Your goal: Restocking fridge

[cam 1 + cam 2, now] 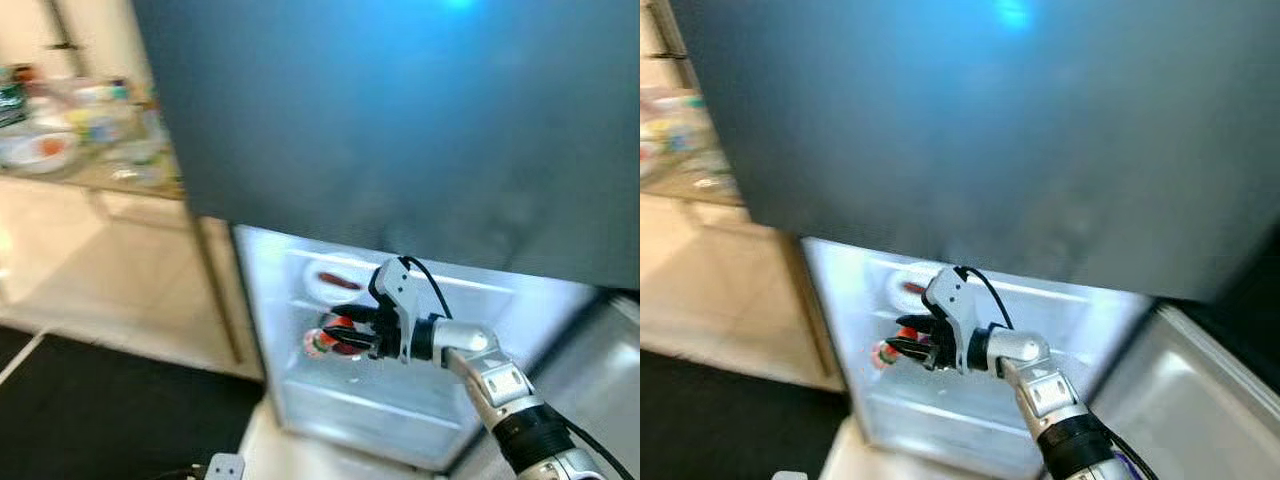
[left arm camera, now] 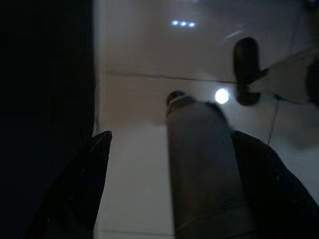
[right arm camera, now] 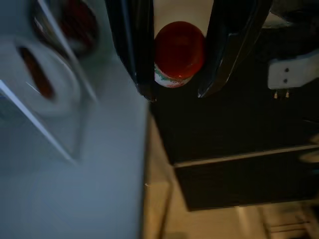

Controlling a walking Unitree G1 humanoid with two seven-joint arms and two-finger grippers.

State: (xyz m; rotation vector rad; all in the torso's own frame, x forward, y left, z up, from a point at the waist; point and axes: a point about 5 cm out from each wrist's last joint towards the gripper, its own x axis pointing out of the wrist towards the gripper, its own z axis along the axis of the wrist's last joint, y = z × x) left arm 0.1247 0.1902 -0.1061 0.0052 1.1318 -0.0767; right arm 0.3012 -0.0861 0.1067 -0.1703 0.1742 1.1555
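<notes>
Fridge (image 1: 420, 400) stands open and lit below me; my right pincer (image 1: 345, 335) reaches inside it, pinching a red-capped bottle (image 3: 178, 52) sideways so it clears the shelf edge. My left pincer (image 2: 169, 189) is moving, fingers spread.

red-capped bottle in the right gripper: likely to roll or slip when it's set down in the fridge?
Probably rolls: the red-capped bottle looks round and is held sideways by the right gripper. Its smooth body may slip between the fingers. Looks small, likely light.

cluttered counter (image 1: 70, 140) | black mat (image 1: 110, 410) | pale floor (image 1: 110, 270)
</notes>
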